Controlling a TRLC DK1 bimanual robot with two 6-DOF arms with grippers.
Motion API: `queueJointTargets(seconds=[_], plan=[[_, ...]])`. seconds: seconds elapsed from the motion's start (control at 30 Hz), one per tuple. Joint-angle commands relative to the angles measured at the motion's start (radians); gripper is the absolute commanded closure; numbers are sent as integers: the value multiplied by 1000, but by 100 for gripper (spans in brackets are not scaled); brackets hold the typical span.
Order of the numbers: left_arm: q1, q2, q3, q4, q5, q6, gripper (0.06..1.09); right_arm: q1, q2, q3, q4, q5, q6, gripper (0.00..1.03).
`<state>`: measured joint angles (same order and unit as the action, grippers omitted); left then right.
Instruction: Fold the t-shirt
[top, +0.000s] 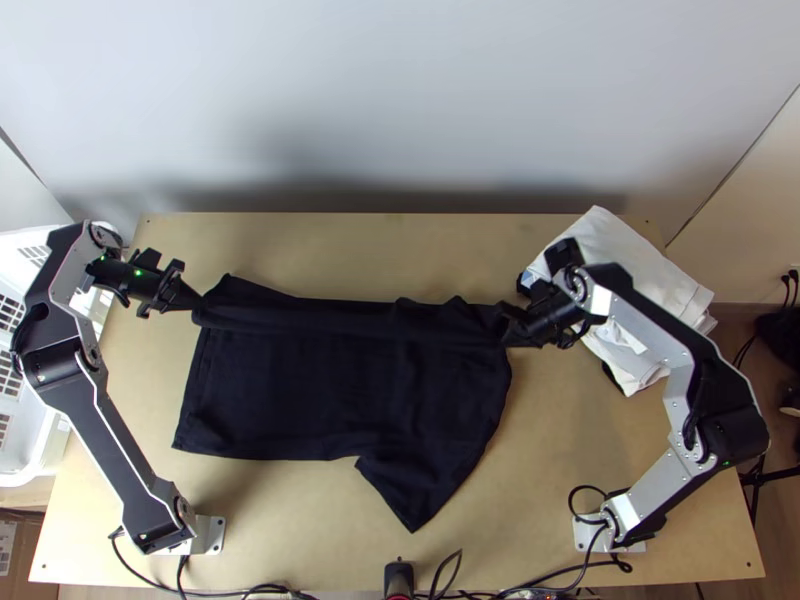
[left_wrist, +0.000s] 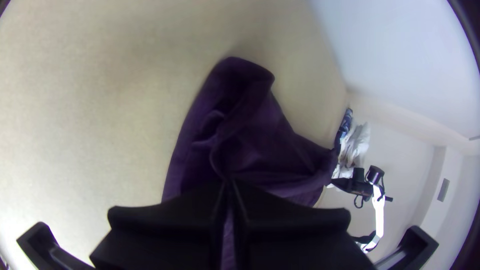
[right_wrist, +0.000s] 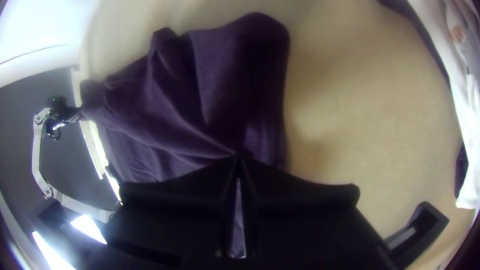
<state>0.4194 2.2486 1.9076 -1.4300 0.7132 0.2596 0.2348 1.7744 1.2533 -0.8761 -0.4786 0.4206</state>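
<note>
The black t-shirt (top: 330, 390) lies on the table, its far side folded over in a band and one sleeve-like flap pointing to the near edge. At the band's left end is my left gripper (top: 198, 303); at its right end, my right gripper (top: 508, 328). In the left wrist view, my left gripper (left_wrist: 229, 184) is shut on the t-shirt (left_wrist: 260, 140), with folds around the fingertips. The right wrist view has my right gripper (right_wrist: 239, 159) shut on the cloth (right_wrist: 210, 90), creases running from its tips.
A pile of white cloth (top: 610, 270) lies at the table's far right, beside the right gripper. A white plastic basket (top: 20, 400) stands at the left edge. Bare table (top: 400, 240) runs along the far side.
</note>
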Motion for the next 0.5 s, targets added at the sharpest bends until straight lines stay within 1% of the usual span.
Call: queueJointTargets(seconds=[0.0, 0.07, 0.1, 0.13, 0.17, 0.2, 0.23, 0.27, 0.33, 0.37, 0.4, 0.43, 0.47], plan=[[18, 48, -13, 2, -23, 32, 105, 20, 13, -98, 49, 11, 0, 100], [19, 54, -13, 3, -24, 40, 105, 20, 17, -114, 58, 15, 0, 100], [19, 57, -13, 3, -24, 43, 105, 20, 19, -120, 65, 20, 0, 96], [19, 58, -13, 5, -23, 47, 102, 20, 19, -123, 68, 25, 0, 81], [19, 62, -13, 5, -23, 52, 90, 18, 19, -126, 68, 26, 0, 61], [21, 63, -15, 2, -23, 59, 77, 20, 17, -129, 68, 34, -2, 34], [21, 65, -19, 2, -23, 66, 66, 20, 17, -130, 68, 38, -6, 11], [21, 65, -21, -1, -23, 72, 57, 20, 16, -129, 68, 46, -11, 8], [21, 55, -30, -4, -23, 92, 37, 18, 7, -124, 66, 60, -11, 8], [19, 46, -32, -7, -24, 96, 30, 18, -4, -120, 62, 61, -11, 8], [21, 35, -30, -9, -23, 99, 27, 17, -20, -115, 57, 61, -13, 8], [21, 20, -27, -7, -23, 110, 21, 17, -38, -111, 54, 64, -13, 8], [22, 5, -19, -7, -23, 122, 14, 15, -58, -104, 45, 66, -14, 7]])
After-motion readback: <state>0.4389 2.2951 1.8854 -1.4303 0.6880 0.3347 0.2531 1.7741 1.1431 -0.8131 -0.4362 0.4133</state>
